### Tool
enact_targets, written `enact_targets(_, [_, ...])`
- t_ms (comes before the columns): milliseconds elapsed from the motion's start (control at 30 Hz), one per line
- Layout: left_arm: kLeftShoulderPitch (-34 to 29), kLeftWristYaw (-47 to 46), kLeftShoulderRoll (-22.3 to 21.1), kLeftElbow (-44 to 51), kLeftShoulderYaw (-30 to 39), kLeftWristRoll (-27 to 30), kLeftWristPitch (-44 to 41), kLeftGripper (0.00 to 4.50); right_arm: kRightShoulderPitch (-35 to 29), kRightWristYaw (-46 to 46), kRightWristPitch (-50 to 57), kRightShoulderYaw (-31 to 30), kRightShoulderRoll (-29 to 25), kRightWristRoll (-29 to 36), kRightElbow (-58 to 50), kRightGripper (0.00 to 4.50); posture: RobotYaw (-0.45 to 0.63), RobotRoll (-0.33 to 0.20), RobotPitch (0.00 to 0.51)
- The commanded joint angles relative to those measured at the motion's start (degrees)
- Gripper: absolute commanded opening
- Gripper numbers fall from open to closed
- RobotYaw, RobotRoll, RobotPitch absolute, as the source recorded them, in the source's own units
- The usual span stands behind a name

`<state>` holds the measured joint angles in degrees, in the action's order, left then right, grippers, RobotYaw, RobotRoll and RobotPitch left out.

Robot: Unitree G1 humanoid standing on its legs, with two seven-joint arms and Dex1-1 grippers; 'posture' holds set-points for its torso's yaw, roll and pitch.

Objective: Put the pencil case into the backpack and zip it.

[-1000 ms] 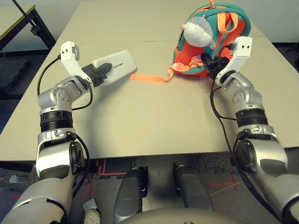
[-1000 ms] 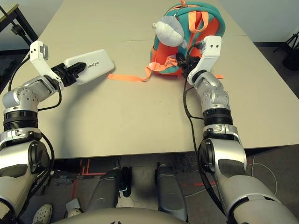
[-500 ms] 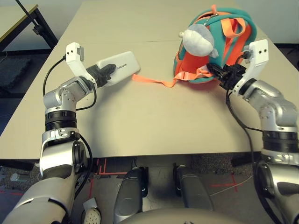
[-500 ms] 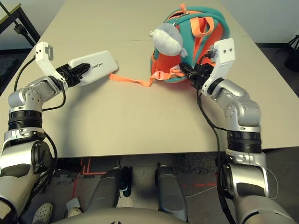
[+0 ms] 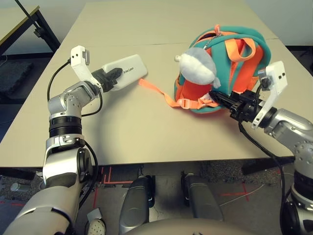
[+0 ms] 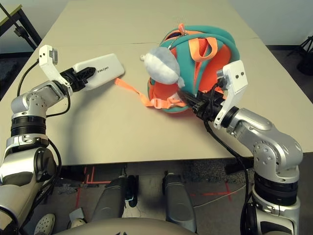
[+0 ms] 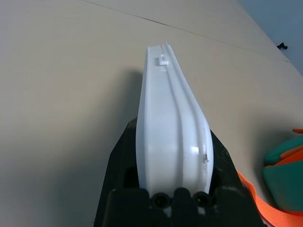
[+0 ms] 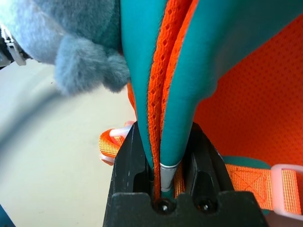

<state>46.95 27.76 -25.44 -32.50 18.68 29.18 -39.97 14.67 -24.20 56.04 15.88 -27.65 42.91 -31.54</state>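
Well back from the near edge of the beige table (image 5: 146,132), the right gripper (image 5: 221,99) is clamped on the teal-and-orange edge of the backpack (image 5: 234,63); in the right wrist view its black fingers (image 8: 130,161) pinch the fabric fold tight between them. The backpack lies on the right half of the table, with a grey plush charm (image 5: 198,67) resting on its left side and an orange strap (image 5: 155,91) trailing across the tabletop towards the left.

Farther left, the left gripper (image 5: 113,76) holds one end of the white pencil case (image 5: 126,72), its fingers closed on either side of the case's narrow edge. The case is tilted, its far end pointing towards the middle of the table, well apart from the backpack, with the tip of the strap just beside it.

The tabletop is plain and matte, with a thin seam (image 5: 161,44) running across it beyond the case and the backpack. Past the far left corner stands a second table with a black frame (image 5: 36,24) on a dark floor. Below the near table edge, red tape marks (image 5: 110,176) show on the floor.
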Motion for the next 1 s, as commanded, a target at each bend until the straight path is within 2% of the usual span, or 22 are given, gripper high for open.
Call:
enact_targets(33, [1.7, 0.88, 0.46, -0.33, -0.69, -0.37, 0.74, 1.19, -0.69, 0.79, -1.11, -2.6, 0.72, -0.28, -0.72, 0.75, -0.18, 0.0, 0.149])
enact_targets(233, [2.91, 2.08, -0.23, 1.12, -1.16, -0.32, 2.04, 1.19, 4.46, 5.61, -0.91, -3.31, 1.89, -3.06, 4.41, 0.75, -0.17, 0.0, 0.143])
enact_targets(667, [6.88, 9.08, -1.65, 6.91, -2.28, 1.15, 3.35, 1.19, 3.89, 5.6, -2.95, -6.67, 1.46, -7.82, 8.35, 0.75, -0.16, 0.0, 0.134])
enact_targets(1000, [16.48, 21.44, -4.38, 4.27, -3.44, 3.48, 1.48, 1.19, 0.01, 4.66, -2.31, -7.9, -3.61, -11.99, 10.02, 0.75, -0.17, 0.0, 0.128])
